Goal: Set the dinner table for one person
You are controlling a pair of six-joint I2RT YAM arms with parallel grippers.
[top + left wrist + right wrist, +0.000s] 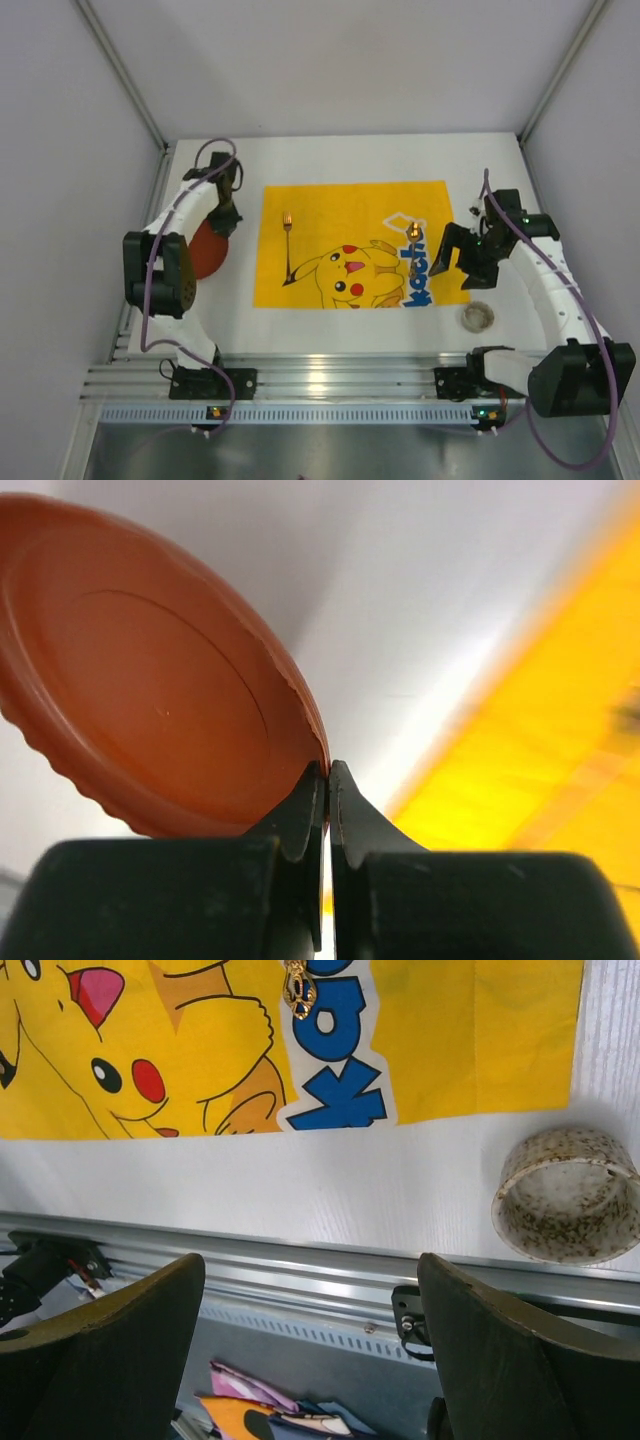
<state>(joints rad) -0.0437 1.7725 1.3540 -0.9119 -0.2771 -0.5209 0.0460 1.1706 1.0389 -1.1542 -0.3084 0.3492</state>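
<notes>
The white dinner table (350, 155) carries a yellow cartoon-print cloth (350, 215) in its middle. A fork (287, 245) lies on the cloth's left part and a gold utensil (411, 245) lies on its right part. My left gripper (328, 780) is shut on the rim of a red-brown plate (140, 680), held tilted at the cloth's left edge; the plate also shows in the top view (207, 250). My right gripper (447, 255) is open and empty above the cloth's right edge. A small speckled cup (565, 1195) stands on the table to its right.
The cup sits near the table's front right (477, 317), close to the aluminium rail (320, 380) at the near edge. Grey walls enclose the table on three sides. The gold utensil's end (298, 988) shows at the top of the right wrist view.
</notes>
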